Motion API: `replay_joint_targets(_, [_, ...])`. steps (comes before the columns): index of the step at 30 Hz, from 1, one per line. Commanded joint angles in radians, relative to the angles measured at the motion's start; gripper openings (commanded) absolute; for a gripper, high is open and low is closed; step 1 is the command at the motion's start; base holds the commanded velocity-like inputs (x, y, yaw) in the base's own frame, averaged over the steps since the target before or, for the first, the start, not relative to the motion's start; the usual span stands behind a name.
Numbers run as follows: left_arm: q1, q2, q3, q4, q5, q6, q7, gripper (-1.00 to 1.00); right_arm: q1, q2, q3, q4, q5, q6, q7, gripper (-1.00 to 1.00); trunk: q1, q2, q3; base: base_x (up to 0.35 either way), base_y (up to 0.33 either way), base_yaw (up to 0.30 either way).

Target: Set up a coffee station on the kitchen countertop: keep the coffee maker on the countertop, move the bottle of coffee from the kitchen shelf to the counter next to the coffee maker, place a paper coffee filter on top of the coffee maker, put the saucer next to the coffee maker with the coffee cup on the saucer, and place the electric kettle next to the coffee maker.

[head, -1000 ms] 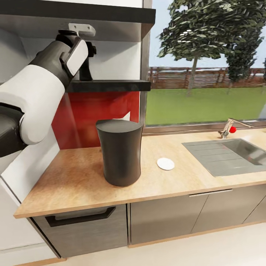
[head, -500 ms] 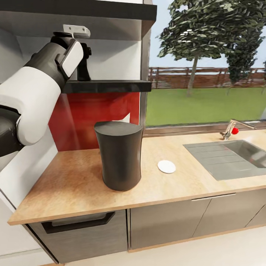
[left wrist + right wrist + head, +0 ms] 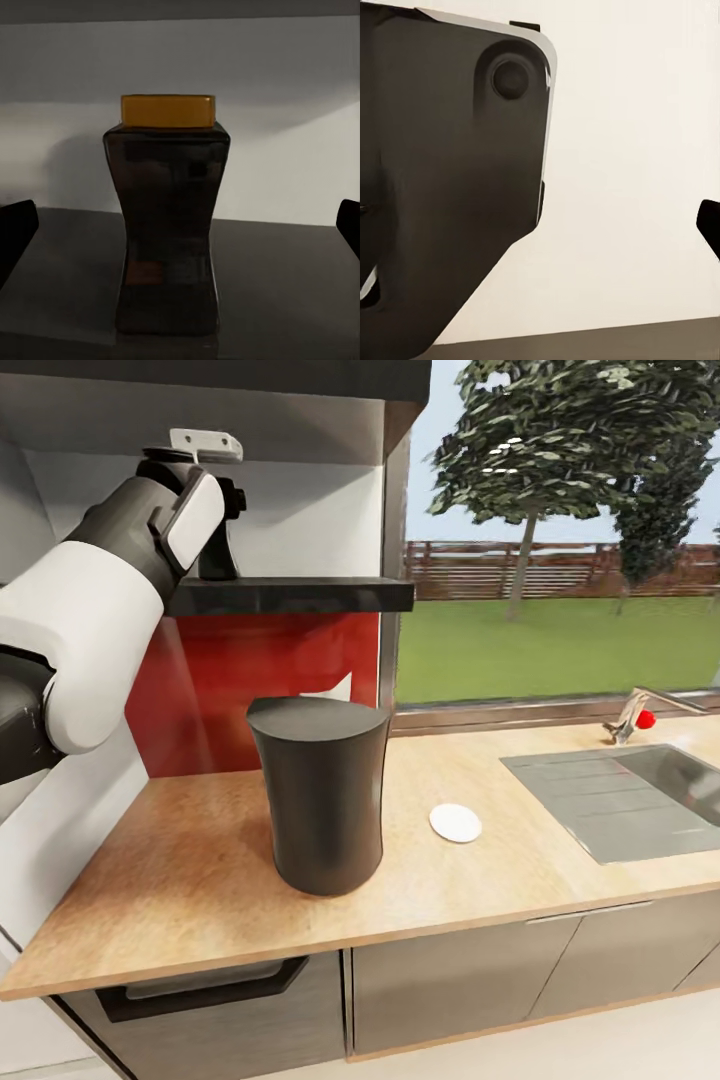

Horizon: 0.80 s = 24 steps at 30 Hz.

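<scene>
The pale wooden kitchen surface carries the tall dark tapered coffee maker, with a small round white saucer at its 3 o'clock. On the dark wall shelf stands the dark waisted glass coffee bottle with an amber lid, centred between the left pincer's wide-apart tips, not yet touching. Pushing in off-centre could topple the narrow-waisted bottle. Since a second ago the head camera has shifted; the left arm barely moved. Whether the right pincer is apart or together I cannot tell.

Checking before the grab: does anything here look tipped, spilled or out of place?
Nothing stands out. The bottle of coffee stands upright on the shelf, lid on, between the open left gripper's fingers. The coffee maker sits upright on the countertop, and the small white disc lies flat beside it.
</scene>
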Motion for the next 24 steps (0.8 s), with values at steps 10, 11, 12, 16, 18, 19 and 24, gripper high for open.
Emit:
replay_joint_targets(10, [0.001,0.02,-0.009,0.001,0.01,0.002,0.009,1.0,0.0,0.0,-0.009,0.001,0.009,-0.002,-0.004,1.0,0.001,-0.002,-0.002,0.034,0.001,0.0])
replay_joint_targets(11, [0.001,0.021,-0.009,0.002,0.01,0.002,0.009,1.0,0.0,0.0,-0.009,0.001,0.009,-0.002,-0.004,1.0,0.001,-0.002,-0.002,0.117,0.044,0.0])
replay_joint_targets(12, [0.001,0.022,-0.009,0.002,0.01,0.002,0.009,1.0,0.0,0.0,-0.009,0.001,0.009,-0.002,-0.004,1.0,0.001,-0.002,-0.002,0.159,0.086,0.0])
replay_joint_targets(16, [0.001,0.026,-0.009,0.003,0.01,0.002,0.009,1.0,0.0,0.0,-0.009,0.001,0.008,-0.002,-0.003,1.0,0.001,-0.002,-0.002,0.093,0.059,0.0])
replay_joint_targets(18, [0.001,0.027,-0.01,0.002,0.01,0.002,0.009,1.0,0.0,0.0,-0.009,0.001,0.008,-0.002,-0.004,1.0,0.001,-0.002,-0.002,0.02,0.013,0.0])
replay_joint_targets(19, [0.002,0.027,-0.01,0.002,0.01,0.002,0.009,1.0,0.0,0.0,-0.009,0.001,0.008,-0.002,-0.004,1.0,0.001,-0.002,-0.002,0.01,0.006,0.0])
replay_joint_targets(24, [0.003,0.027,-0.009,0.003,0.01,0.002,0.009,1.0,0.0,0.0,-0.009,0.001,0.008,-0.002,-0.004,1.0,0.001,-0.002,-0.002,0.025,0.003,0.0])
